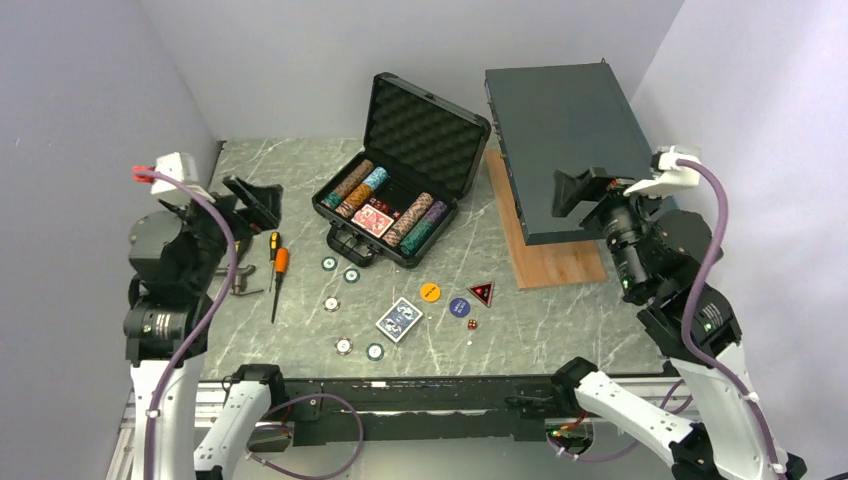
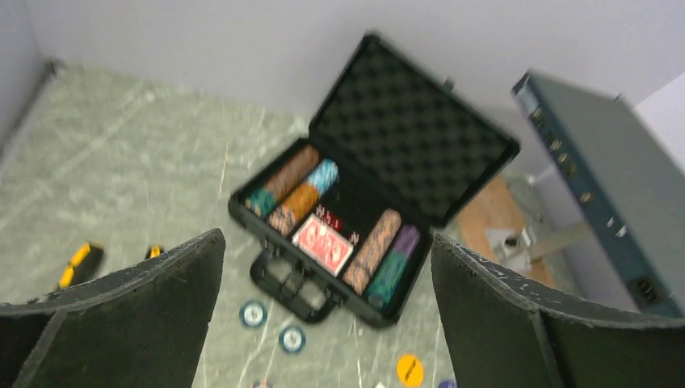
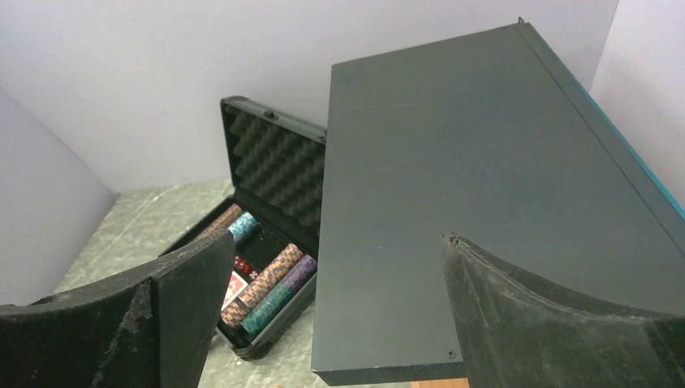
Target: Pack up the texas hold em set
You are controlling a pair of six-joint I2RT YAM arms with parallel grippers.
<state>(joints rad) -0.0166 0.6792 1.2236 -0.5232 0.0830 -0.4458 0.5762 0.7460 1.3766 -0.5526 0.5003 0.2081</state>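
Note:
The small black case stands open at the table's middle, foam lid up. Rows of chips and a red deck lie in its base. On the table in front of it lie a blue deck, an orange button, a blue button, a red triangle, a small die and several loose chips. My left gripper is open and empty, raised left of the case. My right gripper is open and empty above the big box's near end.
A large flat dark grey metal box rests tilted on a wooden board right of the case; it also fills the right wrist view. Orange-handled screwdrivers and pliers lie at the left. Walls close the back and sides.

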